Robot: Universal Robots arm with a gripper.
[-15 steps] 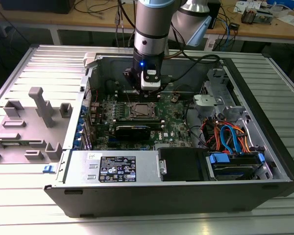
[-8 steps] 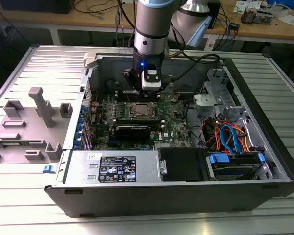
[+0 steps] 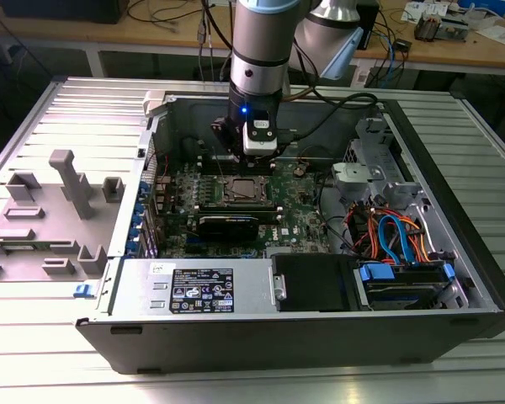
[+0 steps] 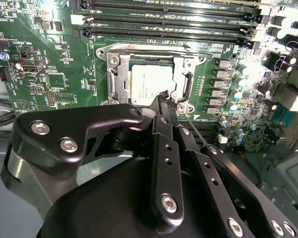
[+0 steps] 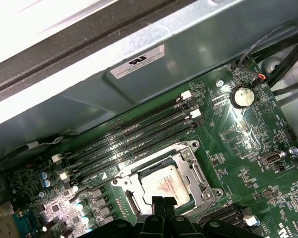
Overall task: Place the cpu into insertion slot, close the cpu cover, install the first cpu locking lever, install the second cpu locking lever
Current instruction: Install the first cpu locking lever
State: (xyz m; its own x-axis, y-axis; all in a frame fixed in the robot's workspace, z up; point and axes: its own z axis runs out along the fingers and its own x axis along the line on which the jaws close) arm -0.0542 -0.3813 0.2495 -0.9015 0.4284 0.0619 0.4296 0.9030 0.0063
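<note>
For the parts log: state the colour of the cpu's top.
Silvery-grey; the cpu shows best in the second wrist view.

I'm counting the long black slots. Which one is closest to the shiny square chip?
The memory slot right next to the cpu cover framing the cpu; the other slots sit farther away.

Bright overhead light. Glare on the ribbed tabletop (image 3: 50,353) in the exterior view; case wall (image 5: 44,29) washed out white in the first wrist view; hot spots across the board (image 4: 54,74) in the second wrist view, black tool (image 4: 166,100) dim.
</note>
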